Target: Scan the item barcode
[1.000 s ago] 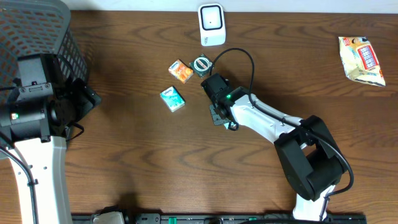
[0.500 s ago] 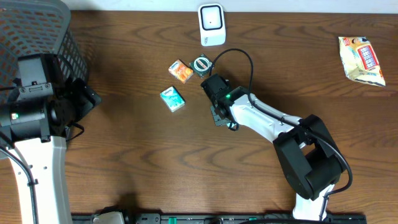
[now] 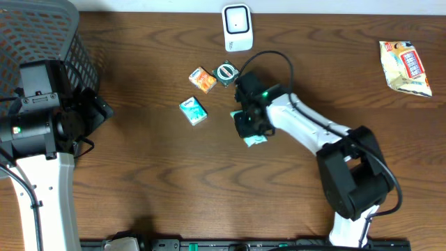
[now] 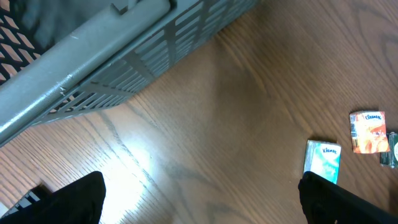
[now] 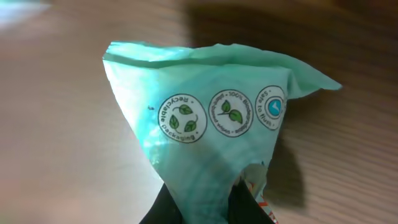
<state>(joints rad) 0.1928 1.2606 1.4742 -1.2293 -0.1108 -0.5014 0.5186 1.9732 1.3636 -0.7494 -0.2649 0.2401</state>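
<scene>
Green plastic is now seen under the right claw (image 3: 248,129), where only dark metal was seen a second ago. The right arm has been swung a little toward the left side of the wood table (image 3: 139,174) since then. The green pack (image 5: 211,124) is pinched tight between the claw's two fingers (image 5: 158,214), near the middle of the table. Three round marks are printed on it, two of them with leaves.

The white scanner (image 3: 237,28) is set at the far edge, apart from the pack. A square dark green item and an orange pack (image 3: 203,79) are laid between them, and a blue pack (image 3: 194,111) is laid just beside those. The left claw (image 4: 205,205) is spread wide open beside the grey basket (image 3: 42,42). A snack bag (image 3: 405,66) is laid far off to the right.
</scene>
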